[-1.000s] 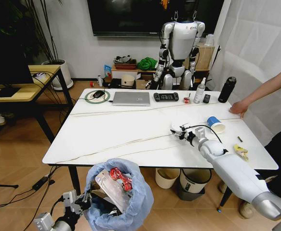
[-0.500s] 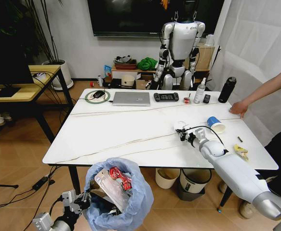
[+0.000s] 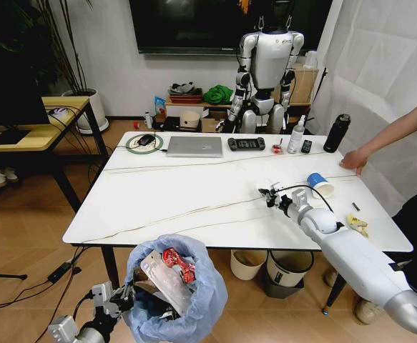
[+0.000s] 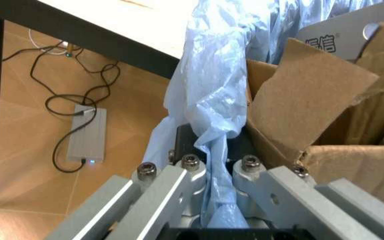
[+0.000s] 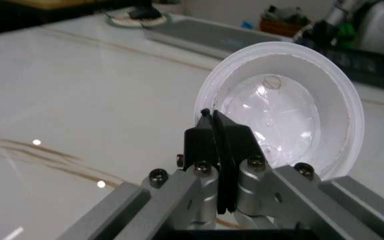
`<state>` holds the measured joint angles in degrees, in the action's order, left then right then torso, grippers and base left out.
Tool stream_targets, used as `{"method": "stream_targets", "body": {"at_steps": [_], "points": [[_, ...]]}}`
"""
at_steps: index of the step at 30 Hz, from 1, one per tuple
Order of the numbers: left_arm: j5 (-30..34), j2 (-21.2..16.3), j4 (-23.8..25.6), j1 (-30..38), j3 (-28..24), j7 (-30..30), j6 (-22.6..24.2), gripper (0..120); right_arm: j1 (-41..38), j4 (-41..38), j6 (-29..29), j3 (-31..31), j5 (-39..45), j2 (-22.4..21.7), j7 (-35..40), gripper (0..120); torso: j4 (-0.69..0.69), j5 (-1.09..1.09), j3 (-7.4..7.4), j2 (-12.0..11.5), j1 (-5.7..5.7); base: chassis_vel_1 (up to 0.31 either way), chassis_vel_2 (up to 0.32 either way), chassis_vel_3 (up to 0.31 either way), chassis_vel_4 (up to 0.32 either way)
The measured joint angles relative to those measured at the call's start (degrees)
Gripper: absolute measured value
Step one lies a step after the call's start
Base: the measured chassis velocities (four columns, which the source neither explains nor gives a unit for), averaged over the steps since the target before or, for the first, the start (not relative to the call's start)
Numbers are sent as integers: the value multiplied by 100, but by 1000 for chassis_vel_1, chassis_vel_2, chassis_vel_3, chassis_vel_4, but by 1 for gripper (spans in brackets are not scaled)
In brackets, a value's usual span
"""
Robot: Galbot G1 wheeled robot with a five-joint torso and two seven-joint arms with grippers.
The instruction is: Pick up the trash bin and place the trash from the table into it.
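Observation:
The trash bin [image 3: 194, 304], lined with a puffy light-blue bag [image 4: 209, 90], hangs below the table's near edge. My left gripper [image 3: 121, 296] [image 4: 212, 162] is shut on its bagged rim. Torn cardboard [image 4: 299, 100] and a crumpled red wrapper [image 3: 178, 264] lie inside it. Over the right half of the marble table [image 3: 179, 193], my right gripper [image 3: 269, 193] [image 5: 217, 137] is shut on the rim of a round white plastic bowl [image 5: 282, 112]. A blue paper cup [image 3: 320, 184] lies on its side just beyond, and a yellowish wrapper [image 3: 357, 226] sits near the right edge.
A laptop [image 3: 195, 146], controller [image 3: 246, 143], spray bottle [image 3: 296, 136] and black bottle [image 3: 337, 133] line the far side. A person's hand [image 3: 352, 161] rests on the right edge. A cream bucket [image 3: 247, 263] and grey bin [image 3: 288, 268] stand under the table.
My right gripper has shifted slightly to the right over the tabletop with the white bowl in it. The left gripper and the bin have stayed put.

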<state>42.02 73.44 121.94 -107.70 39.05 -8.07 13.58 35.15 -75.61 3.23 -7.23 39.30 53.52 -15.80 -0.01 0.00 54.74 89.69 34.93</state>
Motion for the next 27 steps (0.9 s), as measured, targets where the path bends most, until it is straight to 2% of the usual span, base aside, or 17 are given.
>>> {"method": "stream_targets", "body": {"at_steps": [3, 4, 9, 10, 15, 22, 27], "points": [[2, 6, 2, 0, -1, 1, 0, 0, 167, -705, -177, 1, 428, -140, -228, 0, 0, 3, 0, 0, 0, 0, 0, 0, 0], [2, 6, 2, 0, -1, 1, 0, 0, 167, -705, -177, 1, 428, -140, -228, 0, 0, 3, 0, 0, 0, 0, 0, 0, 0], [3, 45, 28, -27, 18, 5, 0, 0, 595, -2846, -373, -196, 1326, -475, -768, 0, 2, -1, -1, 0, 0, 0, 0, 0, 0], [3, 45, 28, -27, 18, 5, 0, 0, 595, -2846, -373, -196, 1326, -475, -768, 0, 2, -1, -1, 0, 0, 0, 0, 0, 0], [37, 52, 72, -29, 63, 22, 10, 0, 953, -3978, -393, -729, 1685, -659, -913, 0, 0, 0, -1, 1, -1, 0, 0, 0, 0], [69, 89, 118, -35, 69, 37, 24, 0, 1074, -4323, -659, -1590, 1715, -796, -1067, 0, 0, 0, -1, 0, -1, 0, 0, 0, 0], [72, 114, 152, -49, 76, 40, 27, 0, 1098, -4122, -726, -1791, 1633, -789, -1132, 0, 1, 0, -1, 0, 0, 0, 0, 0, 0]]}}
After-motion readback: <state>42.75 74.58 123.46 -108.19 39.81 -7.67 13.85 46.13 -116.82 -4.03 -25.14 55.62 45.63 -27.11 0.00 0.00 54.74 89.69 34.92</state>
